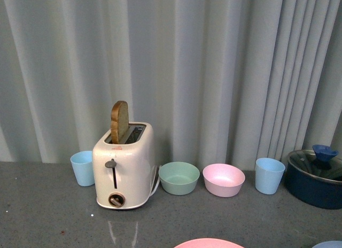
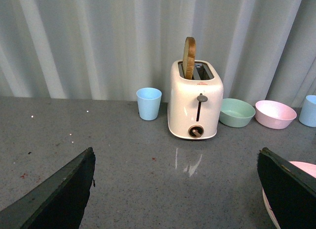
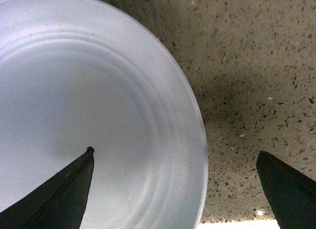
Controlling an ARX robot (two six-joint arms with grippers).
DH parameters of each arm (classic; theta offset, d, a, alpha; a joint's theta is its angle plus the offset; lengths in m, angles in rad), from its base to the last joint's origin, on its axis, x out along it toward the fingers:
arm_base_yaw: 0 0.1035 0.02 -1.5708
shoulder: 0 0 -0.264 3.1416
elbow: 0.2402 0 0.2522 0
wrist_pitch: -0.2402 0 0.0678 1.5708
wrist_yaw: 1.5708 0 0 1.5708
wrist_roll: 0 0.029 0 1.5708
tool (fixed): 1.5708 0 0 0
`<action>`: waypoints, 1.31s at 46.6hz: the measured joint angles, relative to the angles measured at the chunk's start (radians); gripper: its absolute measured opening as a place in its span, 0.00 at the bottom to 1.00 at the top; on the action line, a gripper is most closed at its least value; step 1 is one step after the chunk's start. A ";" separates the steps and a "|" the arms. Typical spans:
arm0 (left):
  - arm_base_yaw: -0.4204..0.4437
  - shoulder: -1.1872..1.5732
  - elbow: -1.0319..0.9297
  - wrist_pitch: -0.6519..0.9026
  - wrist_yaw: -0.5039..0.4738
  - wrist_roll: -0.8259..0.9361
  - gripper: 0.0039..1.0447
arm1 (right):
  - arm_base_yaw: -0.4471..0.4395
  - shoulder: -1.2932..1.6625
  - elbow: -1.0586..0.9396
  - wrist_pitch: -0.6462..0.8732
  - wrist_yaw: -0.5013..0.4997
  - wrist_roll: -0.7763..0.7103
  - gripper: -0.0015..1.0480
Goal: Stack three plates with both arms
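Front view: A grey worktop [image 1: 48, 216] runs in front of a pale curtain [image 1: 214, 71]. Left of centre stands a cream toaster [image 1: 124, 168] with a slice of bread [image 1: 119, 121] upright in one slot. A light blue cup [image 1: 83, 167] stands just left of it. To the right follow a green bowl [image 1: 179, 177], a pink bowl [image 1: 223, 179], a second light blue cup [image 1: 269, 175] and, at the right edge, a dark blue pot [image 1: 314, 178] with a glass lid. The pink plate [image 1: 208, 243] is cut off by the bottom edge at centre. The light blue plate [image 1: 328, 245] shows in the bottom right corner. Neither arm is in view.

Left wrist view: The left hand [image 2: 175, 150] has its fingers wide apart with nothing between them. The pink plate [image 2: 302, 168] lies partly behind one finger.

Right wrist view: The right hand [image 3: 175, 151] is spread apart. One finger [image 3: 59, 194] hangs over the light blue plate [image 3: 74, 91], the other over bare worktop.
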 joint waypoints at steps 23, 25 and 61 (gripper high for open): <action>0.000 0.000 0.000 0.000 0.000 0.000 0.94 | -0.066 0.083 0.000 0.005 0.021 -0.031 0.93; 0.000 0.000 0.000 0.000 0.000 0.000 0.94 | -0.072 0.089 0.000 0.006 0.023 -0.034 0.93; 0.000 0.000 0.000 0.000 0.000 0.000 0.94 | -0.098 0.096 0.006 0.018 -0.017 -0.029 0.03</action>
